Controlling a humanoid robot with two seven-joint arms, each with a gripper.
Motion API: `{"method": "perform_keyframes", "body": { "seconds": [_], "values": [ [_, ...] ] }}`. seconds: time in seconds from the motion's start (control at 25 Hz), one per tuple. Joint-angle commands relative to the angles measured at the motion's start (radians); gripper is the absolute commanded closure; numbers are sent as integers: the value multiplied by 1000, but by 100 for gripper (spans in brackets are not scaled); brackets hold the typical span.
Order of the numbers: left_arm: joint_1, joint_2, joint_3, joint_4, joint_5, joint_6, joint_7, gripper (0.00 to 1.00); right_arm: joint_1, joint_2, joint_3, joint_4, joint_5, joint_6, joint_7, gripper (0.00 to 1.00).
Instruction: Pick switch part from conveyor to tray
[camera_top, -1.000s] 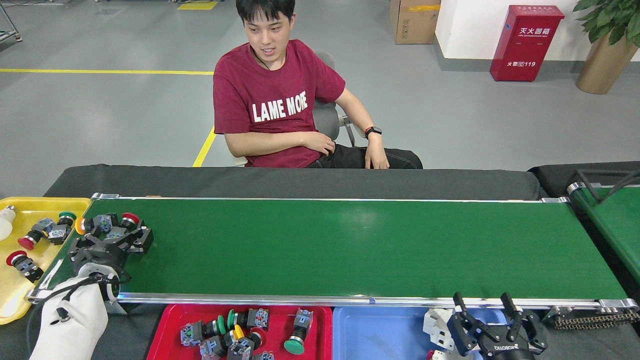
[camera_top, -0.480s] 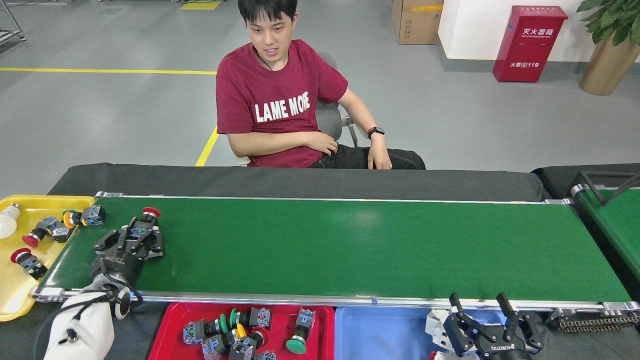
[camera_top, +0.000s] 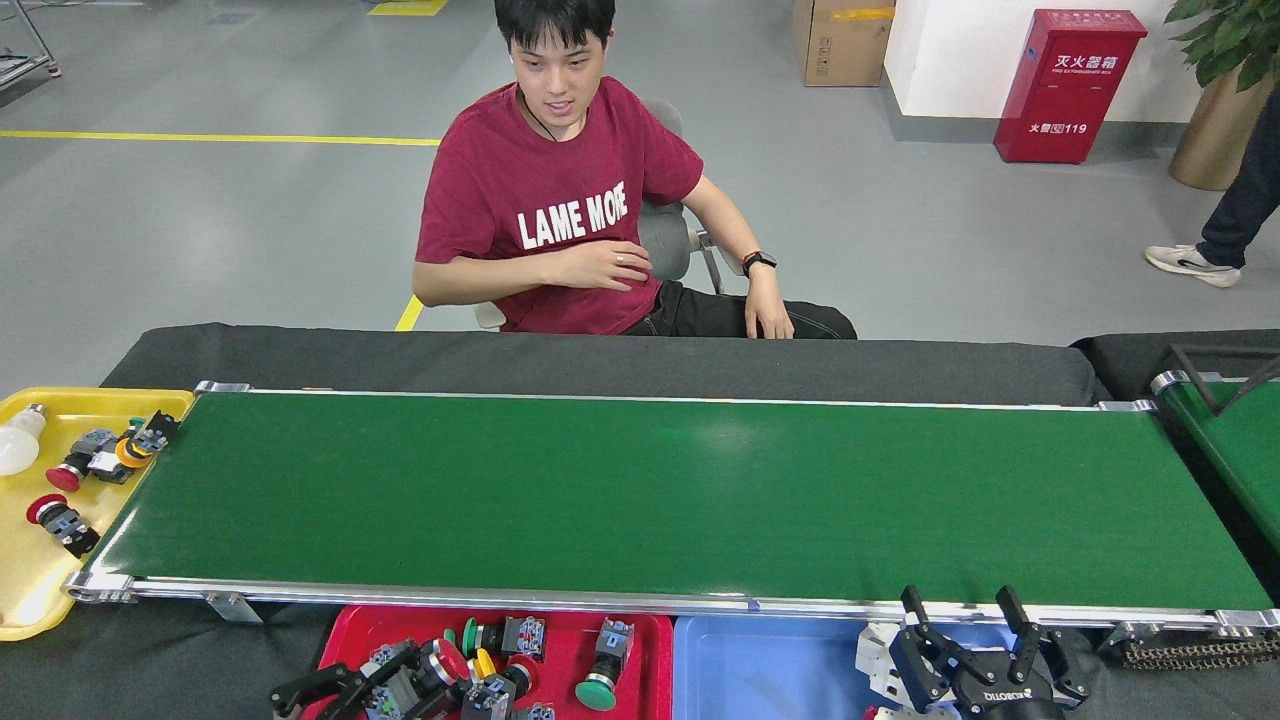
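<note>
- The left gripper (camera_top: 335, 690) is seen low in the head view, over the near left part of the red tray (camera_top: 560, 630), with its dark fingers (camera_top: 300, 690) reaching toward the left.
- A switch part (camera_top: 425, 672) with a red cap and a silver collar is seen clamped in the left gripper; the fingers are closed about its grey body.
- The long axis of the held switch part runs roughly left to right, slightly raised at the right, with the red cap pointing right and away from the robot.
- Whether the held part touches the other parts in the red tray cannot be told.
- The right gripper (camera_top: 965, 625) is seen at the lower right, over the blue tray (camera_top: 760, 660), just beside the near rail of the conveyor (camera_top: 650, 500).
- Its two black fingers (camera_top: 915, 610) are spread apart and point up toward the belt; nothing is held between them, so it stands released.
- White parts (camera_top: 878, 650) are seen in the blue tray just left of the right gripper.
- More switch parts, among them one with a green cap (camera_top: 597, 690), lie in the red tray.
- The yellow tray (camera_top: 30, 590) at the left end of the conveyor holds several switch parts and a white bulb (camera_top: 20, 445).
- A person (camera_top: 570, 200) in a red shirt is seated beyond the black counter (camera_top: 600, 362).
</note>
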Motion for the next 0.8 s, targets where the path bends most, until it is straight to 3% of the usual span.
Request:
{"method": "perform_keyframes", "body": {
  "seconds": [0.0,0.08,0.2,0.36,0.76],
  "values": [
    [-1,4,43,-12,7,-3,2,0,-8,4,-5,-15,-5,17,-3,3],
    [6,-13,122,-7,8,16,2,0,-8,4,-3,-15,-5,54,-3,2],
    [11,-59,217,34,4,183,2,0,-10,4,-3,-15,-5,67,-1,2],
    [9,-67,266,117,10,381,5,0,-8,1,-3,-17,-7,67,-4,2],
    [-15,-75,284,138,43,389,2,0,-8,1,-3,-66,-8,61,-12,2]
  ]
}}
